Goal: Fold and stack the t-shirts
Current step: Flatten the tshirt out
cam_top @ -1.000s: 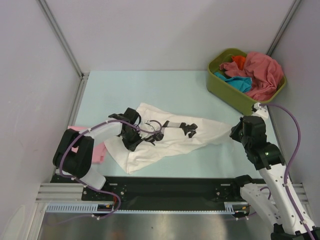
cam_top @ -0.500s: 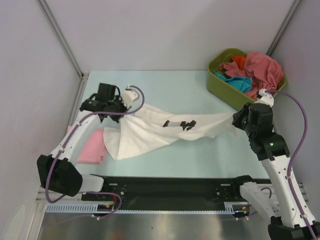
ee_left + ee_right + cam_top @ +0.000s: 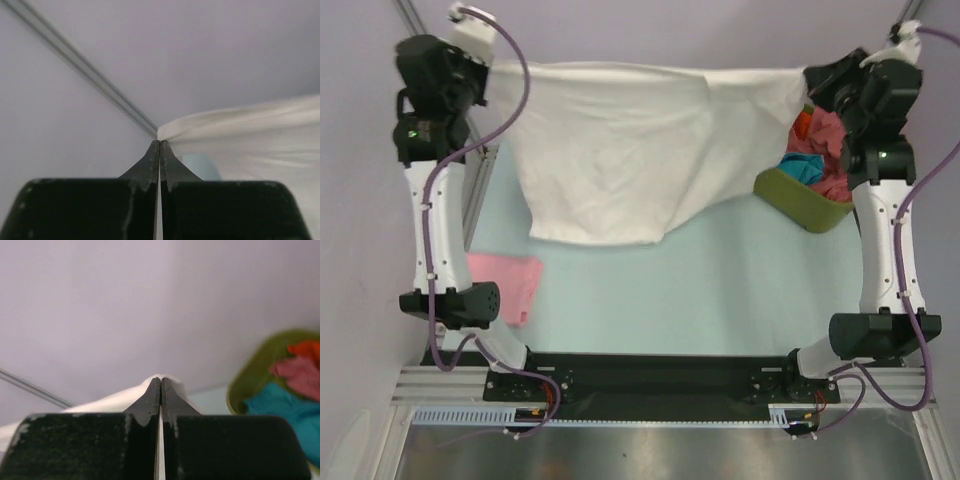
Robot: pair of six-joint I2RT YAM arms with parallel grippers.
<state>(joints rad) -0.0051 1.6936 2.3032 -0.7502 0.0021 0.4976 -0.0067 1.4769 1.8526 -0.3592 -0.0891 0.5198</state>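
Note:
The large white t-shirt [image 3: 630,150] hangs spread in the air between both raised arms, its lower edge above the table. My left gripper [image 3: 490,78] is shut on its left top corner; in the left wrist view [image 3: 159,142] the cloth [image 3: 240,125] stretches away to the right. My right gripper [image 3: 810,85] is shut on its right top corner; in the right wrist view [image 3: 161,380] white cloth [image 3: 115,400] wraps the tips. A folded light pink t-shirt [image 3: 505,285] lies flat at the table's left. The shirt's dark marks are hidden.
An olive-green tub [image 3: 800,200] stands at the back right, partly behind the hanging shirt and right arm, holding teal [image 3: 802,165] and rose-red [image 3: 825,135] tees; it shows in the right wrist view [image 3: 250,375] with an orange tee [image 3: 305,347]. Pale walls close the sides.
Both arms have lifted high and apart, raising the white t-shirt off the table and stretching it out flat in the air. The pink t-shirt has not moved.

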